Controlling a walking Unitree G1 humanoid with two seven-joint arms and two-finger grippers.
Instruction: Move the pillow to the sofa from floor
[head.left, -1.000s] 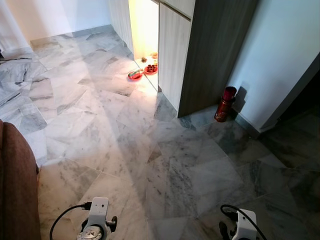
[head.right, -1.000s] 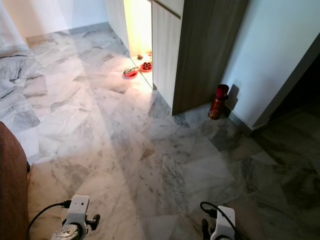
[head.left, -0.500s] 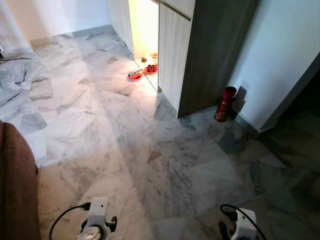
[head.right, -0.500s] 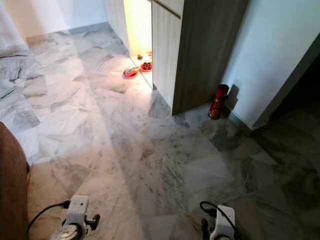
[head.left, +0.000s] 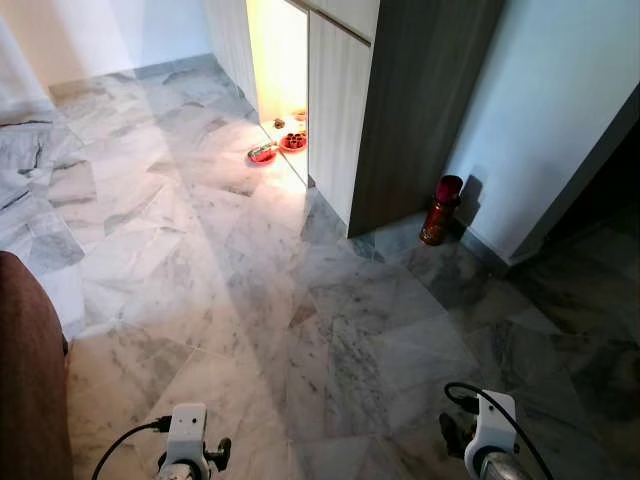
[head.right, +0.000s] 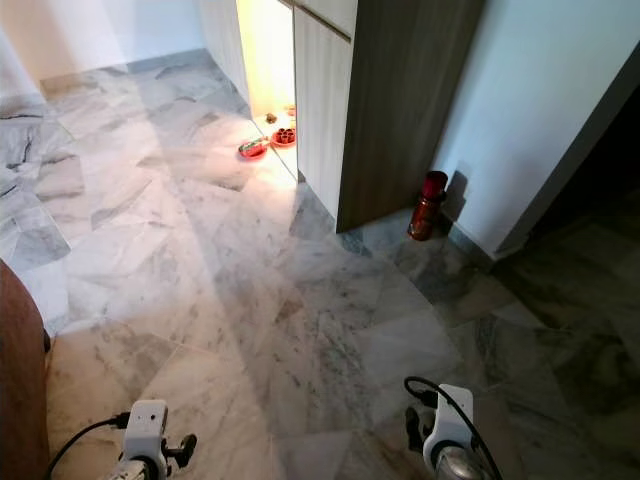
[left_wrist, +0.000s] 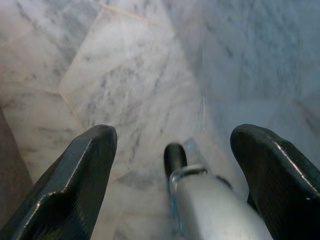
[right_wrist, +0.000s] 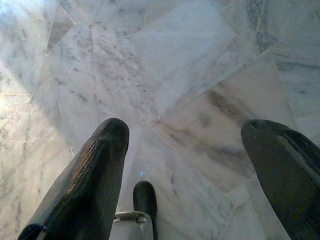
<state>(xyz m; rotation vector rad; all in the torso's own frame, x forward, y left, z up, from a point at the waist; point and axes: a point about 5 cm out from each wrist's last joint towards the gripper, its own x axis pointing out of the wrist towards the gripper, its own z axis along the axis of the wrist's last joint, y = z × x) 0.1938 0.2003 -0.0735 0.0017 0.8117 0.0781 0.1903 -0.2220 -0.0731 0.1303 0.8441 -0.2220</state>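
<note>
Marble floor (head.left: 250, 290), grey-veined and pale, spreads before us; at our left edge a brown upholstered mass, seemingly the sofa (head.left: 30, 380), is cut off by the frame, so we cannot tell its shape or how far it runs. We cannot make out the pillow anywhere on the tiles we see. Our arms hang low at the bottom edge, only the wrists and their black cables visible from the head; the left gripper (left_wrist: 172, 165) points down at bare marble, its fingers (left_wrist: 75, 185) spread wide with nothing between them; the right gripper (right_wrist: 187, 165) likewise hangs over the tiles, its fingers (right_wrist: 90, 185) far apart and empty. Ahead, a dark wood cabinet (head.left: 420, 110) stands against a white wall (head.left: 560, 110); a red bottle-like object (head.left: 438, 210) stands on the floor just beside the cabinet's corner, too small to identify; within the brightly lit opening left of the cabinet lie small red dishes (head.left: 278, 148), their contents washed out by glare.
</note>
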